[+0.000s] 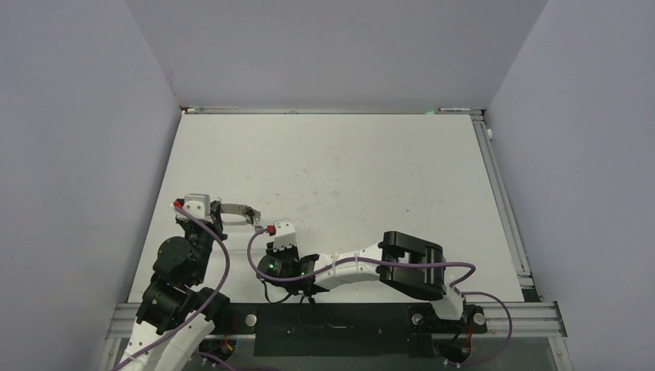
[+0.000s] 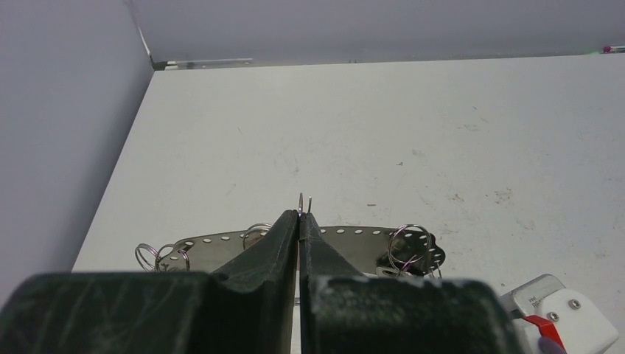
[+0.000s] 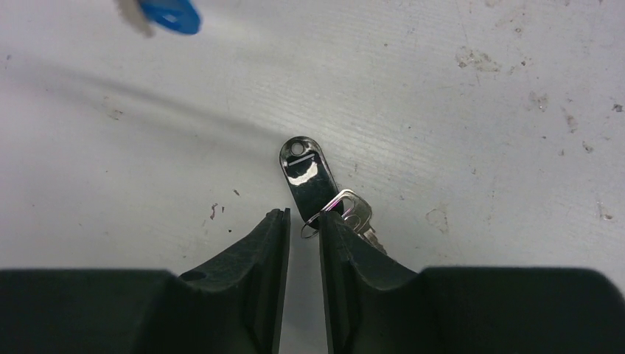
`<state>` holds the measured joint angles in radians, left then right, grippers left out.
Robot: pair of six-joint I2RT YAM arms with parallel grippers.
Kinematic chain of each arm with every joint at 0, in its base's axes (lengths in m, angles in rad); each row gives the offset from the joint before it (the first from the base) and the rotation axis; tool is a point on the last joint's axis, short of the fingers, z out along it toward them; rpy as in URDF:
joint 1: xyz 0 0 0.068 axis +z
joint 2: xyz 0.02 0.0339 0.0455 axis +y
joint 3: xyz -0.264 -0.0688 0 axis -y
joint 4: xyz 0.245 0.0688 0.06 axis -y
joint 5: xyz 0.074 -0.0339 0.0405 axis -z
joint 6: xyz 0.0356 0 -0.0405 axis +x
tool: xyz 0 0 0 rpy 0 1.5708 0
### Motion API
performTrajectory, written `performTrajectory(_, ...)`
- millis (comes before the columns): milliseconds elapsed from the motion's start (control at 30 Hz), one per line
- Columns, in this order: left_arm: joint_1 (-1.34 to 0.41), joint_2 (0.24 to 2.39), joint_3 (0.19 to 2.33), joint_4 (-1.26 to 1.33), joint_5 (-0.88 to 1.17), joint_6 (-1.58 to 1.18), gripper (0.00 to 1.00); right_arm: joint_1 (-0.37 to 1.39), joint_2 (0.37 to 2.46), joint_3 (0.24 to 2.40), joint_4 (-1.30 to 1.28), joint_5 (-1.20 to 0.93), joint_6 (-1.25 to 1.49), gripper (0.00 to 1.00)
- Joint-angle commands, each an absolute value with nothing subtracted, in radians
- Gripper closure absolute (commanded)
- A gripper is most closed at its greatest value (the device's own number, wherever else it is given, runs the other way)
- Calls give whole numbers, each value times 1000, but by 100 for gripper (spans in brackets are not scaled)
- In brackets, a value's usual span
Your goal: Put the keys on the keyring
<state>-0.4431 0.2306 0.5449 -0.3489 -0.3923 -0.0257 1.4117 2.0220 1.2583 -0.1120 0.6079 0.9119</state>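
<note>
Left arm [image 1: 179,267], right arm [image 1: 363,264]: black joint housings, white links, purple cable [image 1: 229,259] looping alongside. Left hand [image 2: 301,217], right hand [image 3: 304,220]: matte black tapered fingers [image 3: 258,258]. White camera block [image 1: 282,229] with red tab behind each hand.

1. key [image 3: 306,173]: glossy black plastic head, shiny silver metal blade.
2. blue tag [image 3: 171,15] at eleven o'clock: smooth plastic.
3. keyring [image 2: 304,200]: thin bare metal wire.
4. table [image 3: 479,110]: matt white, scuffed, faintly ridged.

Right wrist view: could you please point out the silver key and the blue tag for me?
silver key [image 3: 356,211], right wrist view, on its rounded head.
blue tag [image 3: 173,15], right wrist view, on its middle.
</note>
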Motion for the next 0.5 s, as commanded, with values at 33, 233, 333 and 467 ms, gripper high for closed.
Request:
performTrajectory(33, -436, 219, 584, -301, -388, -40, 100, 1398, 2046, 1288, -101, 646, 917, 81)
performTrajectory(233, -436, 219, 585, -302, -383, -40, 100, 1396, 2060, 1305, -131, 645, 916, 88)
performTrajectory(333, -435, 218, 586, -302, -381, -41, 100, 1399, 2057, 1309, -146, 652, 909, 94)
performTrajectory(467, -434, 218, 586, -302, -377, -41, 100, 1402, 2041, 1294, -132, 651, 867, 95)
